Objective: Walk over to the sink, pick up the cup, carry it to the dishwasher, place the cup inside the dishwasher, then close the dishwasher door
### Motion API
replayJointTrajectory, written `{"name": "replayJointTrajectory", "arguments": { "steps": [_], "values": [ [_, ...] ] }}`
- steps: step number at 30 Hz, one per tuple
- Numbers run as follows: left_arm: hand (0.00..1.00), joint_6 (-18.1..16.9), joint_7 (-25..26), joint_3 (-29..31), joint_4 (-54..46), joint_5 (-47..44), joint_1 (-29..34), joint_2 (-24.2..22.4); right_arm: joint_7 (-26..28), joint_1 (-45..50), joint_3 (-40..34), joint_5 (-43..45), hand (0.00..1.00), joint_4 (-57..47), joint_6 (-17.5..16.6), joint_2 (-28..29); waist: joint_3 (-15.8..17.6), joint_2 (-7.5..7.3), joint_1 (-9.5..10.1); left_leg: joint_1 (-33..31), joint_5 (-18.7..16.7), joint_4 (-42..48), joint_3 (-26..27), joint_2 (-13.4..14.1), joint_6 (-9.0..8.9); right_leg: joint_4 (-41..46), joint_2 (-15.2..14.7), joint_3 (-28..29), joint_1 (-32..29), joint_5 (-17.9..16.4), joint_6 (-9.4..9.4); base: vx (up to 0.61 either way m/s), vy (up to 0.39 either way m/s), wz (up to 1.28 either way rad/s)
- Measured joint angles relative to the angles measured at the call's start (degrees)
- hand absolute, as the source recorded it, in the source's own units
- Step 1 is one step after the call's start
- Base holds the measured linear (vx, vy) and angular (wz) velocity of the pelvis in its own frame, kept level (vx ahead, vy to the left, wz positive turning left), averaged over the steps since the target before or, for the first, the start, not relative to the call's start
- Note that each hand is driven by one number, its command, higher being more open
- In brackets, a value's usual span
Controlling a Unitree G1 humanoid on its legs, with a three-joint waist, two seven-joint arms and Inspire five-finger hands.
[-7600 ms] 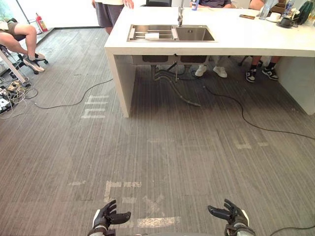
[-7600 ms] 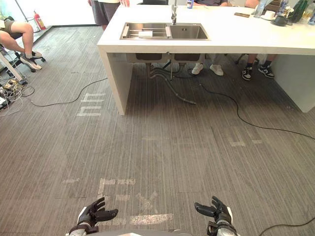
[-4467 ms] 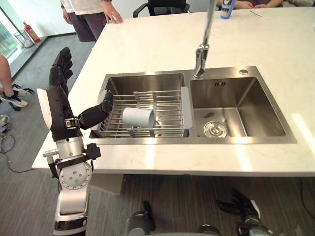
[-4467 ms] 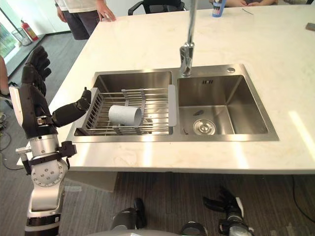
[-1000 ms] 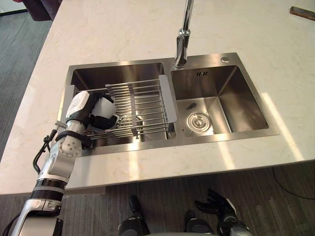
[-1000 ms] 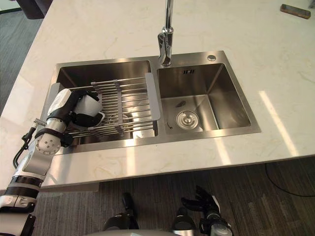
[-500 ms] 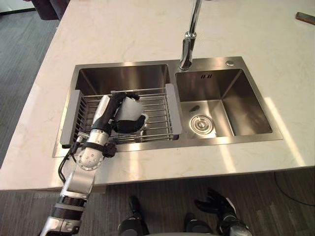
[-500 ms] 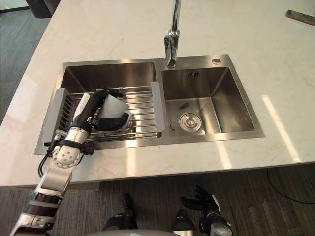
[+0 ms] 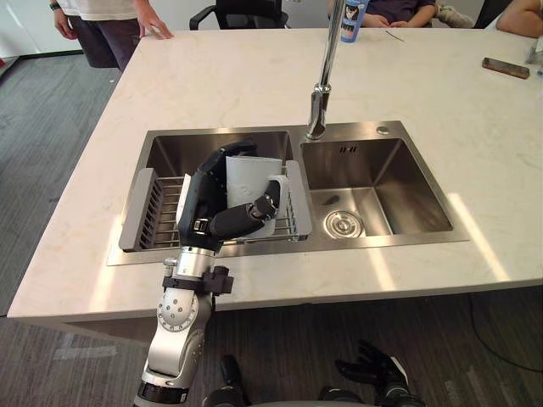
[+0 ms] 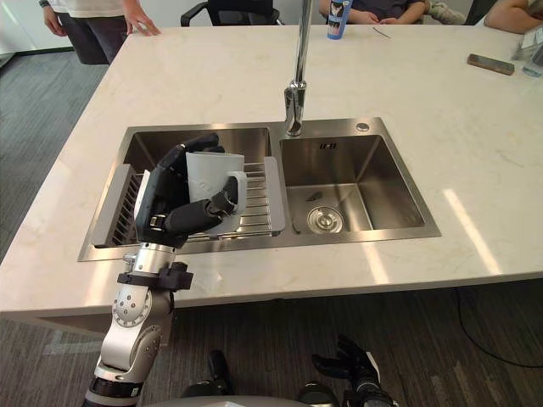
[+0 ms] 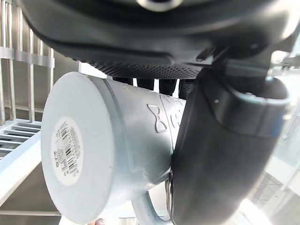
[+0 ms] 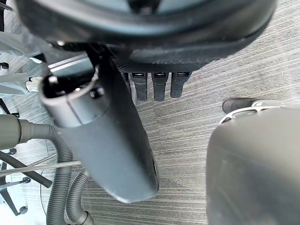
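A pale grey cup (image 9: 251, 180) with a handle is held upright in my left hand (image 9: 206, 197), fingers behind it and thumb across its front. It hangs above the wire rack (image 9: 159, 214) in the left basin of the steel sink (image 9: 383, 241). The left wrist view shows the cup's labelled base (image 11: 65, 154) and side with my thumb (image 11: 220, 159) pressed on it. My right hand (image 9: 374, 370) hangs low under the counter's front edge, over the floor, fingers (image 12: 154, 86) straight and holding nothing.
A tall faucet (image 9: 321, 85) stands behind the sink's divider. The white counter (image 9: 221, 76) carries a blue bottle (image 9: 349, 20) and a phone (image 9: 501, 68) at the far side. People stand and sit along the counter's far edge, one at the far left (image 9: 102, 25).
My left hand has lifted the cup off the rack and turned it upright, higher above the basin. The whole view has shifted, showing more of the counter. The right hand stays low.
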Motion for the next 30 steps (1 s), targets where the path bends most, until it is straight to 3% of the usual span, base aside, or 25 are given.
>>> {"name": "replayJointTrajectory", "arguments": {
  "steps": [6, 8, 10, 11, 12, 14, 16, 18, 19, 20, 21, 23, 24, 25, 26, 27, 28, 30],
  "values": [
    [0.3, -1.2, 0.1, 0.0, -1.8, -1.2, 1.7, -0.6, -0.9, -0.7, 0.1, 0.1, 0.9, 0.1, 0.0, 0.0, -0.3, -0.71, 1.21, 0.7, 0.0, 0.2, 3.9, 0.1, 0.5, 3.5, -0.9, 3.9, -3.6, 0.4, 0.23, -0.02, 0.028, -0.33],
    [0.3, -1.2, 0.2, 0.0, -1.9, -1.2, 1.7, -1.0, -1.6, -0.7, 0.1, 0.4, 0.9, -0.6, 0.0, -0.1, -0.2, -0.85, 0.8, 0.0, -0.3, 0.3, 4.1, -0.4, 0.79, 6.8, -2.1, 1.2, -5.5, 0.3, 0.16, -0.05, 0.05, -0.14],
    [0.3, -1.2, 0.5, 0.0, -2.0, -1.1, 1.7, -1.8, -2.0, -0.3, 0.1, 0.4, 0.9, -1.1, 0.0, -0.5, 0.1, -1.32, 0.84, -0.1, -1.3, 0.6, 3.6, -1.6, 2.24, 13.0, -4.2, -2.0, -8.7, 0.1, -0.5, -0.08, 0.079, -0.06],
    [0.3, -1.2, 1.0, 0.0, -2.4, -1.1, 1.7, -2.0, -2.2, 0.1, 0.1, 0.4, 0.9, -2.1, 0.0, -0.7, 0.1, -1.54, 0.84, -1.0, -2.0, 1.4, 3.2, -2.1, 3.22, 11.6, -4.7, -2.2, -8.1, 0.5, -1.16, -0.11, 0.075, 0.1],
    [0.3, -1.5, 1.0, 0.4, -2.8, -1.0, 1.8, -2.2, -2.3, 0.2, 0.1, 0.4, 0.9, -2.3, 0.0, -0.3, -0.1, -1.68, 0.95, -2.2, -2.3, 2.1, 3.1, -1.7, 4.5, 19.2, -4.2, -2.0, -8.8, -3.9, -1.12, -0.09, 0.052, 0.23],
    [0.3, -1.6, 1.1, 1.8, -3.3, -1.1, 3.7, -2.0, -2.0, 0.4, 0.9, 0.4, 0.9, -2.0, 0.1, 0.1, -0.4, -2.56, 1.47, -2.7, -1.3, 2.5, 2.5, -2.1, 6.06, 31.0, -1.6, -1.7, -8.0, -8.9, -0.43, -0.04, -0.021, 0.25],
    [0.3, -1.7, 1.5, 4.2, -4.3, -1.1, 7.1, -2.3, -1.8, -0.6, 1.9, 0.4, 0.9, -1.0, -0.3, -0.2, -1.0, -3.63, 3.24, -4.9, -1.2, 4.3, 3.2, -2.7, 6.43, 26.3, 0.3, -3.1, -5.6, -10.8, -1.63, -0.11, -0.051, -0.14],
    [0.3, -1.6, 1.6, 4.7, -4.4, -1.1, 8.5, -2.7, -2.4, -2.8, 2.7, 0.4, 0.9, -0.3, -0.3, -1.0, -1.1, -2.92, 5.43, -8.9, -1.1, 6.6, 3.6, -2.1, 6.54, 17.9, 2.3, -3.5, -4.6, -11.5, -2.46, -0.14, -0.03, -0.17],
    [0.3, -1.4, 1.6, 4.4, -4.1, -1.1, 8.6, -3.2, -2.6, -4.1, 2.9, 0.4, 0.9, 0.0, -0.3, -1.4, -0.2, -1.7, 5.89, -10.6, 0.3, 7.6, 3.0, -1.0, 6.7, 13.1, 4.0, -4.0, -3.0, -11.0, -2.18, -0.18, -0.022, 0.18],
    [0.3, -1.0, 1.7, 3.7, -4.0, -1.1, 9.3, -3.4, -3.0, -4.9, 3.0, 0.4, 0.9, 0.1, -0.3, -1.5, 0.7, -0.3, 5.95, -10.7, 1.1, 7.5, 2.0, 0.0, 6.16, 10.4, 5.9, -4.6, -1.7, -9.8, -2.92, -0.21, -0.015, 0.24],
    [0.3, -1.0, 1.6, 3.4, -4.1, -1.1, 9.9, -3.4, -3.0, -5.0, 3.1, 0.4, 0.9, 0.1, -0.4, -1.5, 0.9, 0.2, 5.98, -10.6, 1.4, 7.3, 1.4, 0.3, 5.59, 9.7, 6.6, -4.7, -1.2, -9.3, -3.19, -0.25, 0.019, 0.36],
    [0.3, -1.0, 1.6, 1.3, -4.2, -1.1, 11.0, -3.3, -4.1, -4.9, 2.9, 0.4, 0.9, 0.0, -1.0, -2.1, 1.7, 1.98, 5.49, -10.4, 3.1, 5.7, -1.8, 0.8, 2.75, 11.2, 8.6, -5.9, -1.1, -8.6, -4.16, -0.3, 0.004, 0.56],
    [0.3, -1.0, 1.6, 0.5, -4.2, -1.2, 11.0, -3.3, -4.4, -4.7, 2.6, 0.4, 0.9, 0.0, -1.0, -2.3, 1.8, 2.29, 5.43, -10.7, 1.4, 5.4, -2.1, 0.5, 2.02, 11.4, 8.6, -6.9, -1.1, -8.5, -4.29, -0.27, 0.018, 0.87],
    [0.3, -1.0, 1.5, -0.9, -4.3, -1.2, 10.8, -2.6, -5.0, -4.4, 1.6, 0.5, 0.9, 0.0, -1.1, -2.3, 2.1, 1.07, 4.98, -12.8, -4.4, 9.2, -1.3, -0.6, 0.07, 11.2, 6.3, -9.5, -1.7, -7.9, -5.22, -0.26, 0.044, 0.93],
    [0.3, -1.1, 1.1, -2.3, -4.4, -1.6, 10.8, -2.4, -5.6, -4.1, 0.3, 0.5, 0.9, 0.0, -1.1, -2.4, 2.5, 0.16, 4.88, -14.2, -7.3, 15.6, 0.3, -1.0, 4.65, 10.9, 4.3, -11.3, -1.9, -7.6, -6.56, -0.2, 0.034, 0.91],
    [0.3, -1.1, 0.9, -2.9, -4.4, -1.6, 10.8, -2.4, -6.0, -3.8, -0.1, 0.6, 0.9, -0.1, -1.1, -2.6, 2.4, 0.15, 4.71, -14.3, -8.3, 18.5, 1.0, -1.3, 5.93, 10.7, 3.4, -12.0, -2.0, -7.1, -6.74, -0.22, 0.016, 0.66],
    [0.3, -1.1, 0.7, -3.4, -4.4, -1.7, 10.8, -2.4, -6.4, -3.5, -0.4, 0.6, 0.9, -0.1, -1.0, -2.9, 2.3, -0.09, 4.21, -14.1, -9.4, 22.6, 1.0, -1.2, 6.18, 10.4, 2.4, -13.0, -2.2, -6.5, -6.71, -0.17, 0.015, 0.63],
    [0.3, -1.2, 0.4, -4.9, -4.4, -2.2, 10.0, -2.7, -6.6, -2.9, -1.1, 0.9, 0.9, -0.4, -1.0, -3.1, 1.7, 0.72, 2.69, -10.0, -16.1, 31.4, 0.5, 0.5, 4.38, 10.0, 0.9, -15.3, -2.2, -4.8, -5.56, -0.12, 0.066, 0.62]
  ]
}}
